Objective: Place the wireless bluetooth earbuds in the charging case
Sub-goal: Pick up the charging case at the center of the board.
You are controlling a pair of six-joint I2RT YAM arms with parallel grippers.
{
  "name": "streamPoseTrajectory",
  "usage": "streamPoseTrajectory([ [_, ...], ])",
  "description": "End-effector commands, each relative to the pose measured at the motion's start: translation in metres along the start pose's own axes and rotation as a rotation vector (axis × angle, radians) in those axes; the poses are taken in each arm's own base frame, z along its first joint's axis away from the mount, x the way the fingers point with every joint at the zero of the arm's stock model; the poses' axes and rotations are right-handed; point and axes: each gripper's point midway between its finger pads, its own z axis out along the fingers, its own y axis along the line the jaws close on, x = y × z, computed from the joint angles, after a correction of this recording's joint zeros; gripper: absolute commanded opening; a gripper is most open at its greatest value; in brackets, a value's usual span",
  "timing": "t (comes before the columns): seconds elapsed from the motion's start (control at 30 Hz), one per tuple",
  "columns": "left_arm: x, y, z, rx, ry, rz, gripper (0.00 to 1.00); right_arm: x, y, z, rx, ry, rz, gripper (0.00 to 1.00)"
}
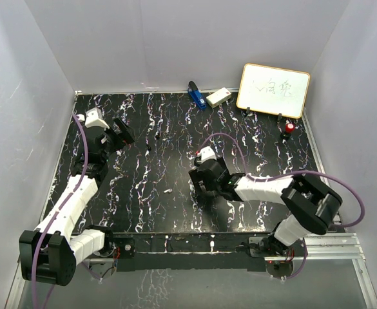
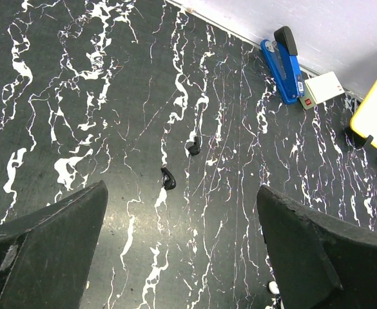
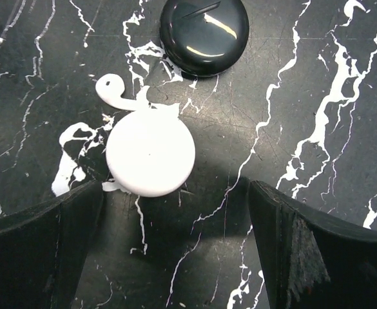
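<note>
Marbled table [image 1: 143, 129] beneath white earbud [image 1: 167, 191]

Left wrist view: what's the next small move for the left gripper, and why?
Probably pull the left gripper back and toward the right of this view, to centre the white earbud between its open jaws before any descent. The gripper holds nothing. The earbud sits at the frame's lower edge beside one jaw, not in the gap, so closing now would likely miss it.
</note>
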Motion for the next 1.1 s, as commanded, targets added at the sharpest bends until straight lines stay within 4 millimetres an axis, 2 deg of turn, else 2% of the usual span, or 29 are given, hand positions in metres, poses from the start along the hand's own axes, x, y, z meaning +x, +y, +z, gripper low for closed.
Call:
streamPoseTrajectory([
  [0.0, -0.015, -0.012, -0.003, 0.036, -0.024, 0.006, 0.99, -0.030, 0.004, 0.009, 0.033, -0.080, 0.005, 0.91],
  [0.1, -0.015, -0.012, -0.003, 0.035, -0.025, 0.006, 0.99, -0.029, 0.007, 0.014, 0.032, -0.073, -0.010, 0.86],
  [0.4, -0.013, -0.011, -0.001, 0.032, -0.021, 0.011, 0.99, -0.023, 0.010, 0.019, 0.027, -0.052, -0.024, 0.57],
  [0.53, -0.011, -0.014, 0.000, 0.052, -0.012, 0.011, 0.99, -0.021, 0.009, 0.016, 0.022, -0.051, -0.020, 0.32],
  [0.67, -0.004, -0.031, -0.001, 0.147, 0.036, 0.014, 0.94, -0.029, 0.009, 0.010, 0.008, -0.085, -0.028, 0.21],
  [0.8, 0.023, -0.061, -0.007, 0.339, 0.149, -0.053, 0.88, -0.055, 0.021, -0.011, -0.101, -0.214, -0.059, 0.15],
  [0.9, 0.047, -0.087, -0.020, 0.502, 0.223, -0.125, 0.84, -0.077, 0.030, -0.030, -0.185, -0.333, -0.084, 0.10],
  [1.07, 0.084, -0.109, -0.040, 0.600, 0.290, -0.141, 0.81, -0.096, 0.046, -0.049, -0.296, -0.434, -0.134, 0.07],
])
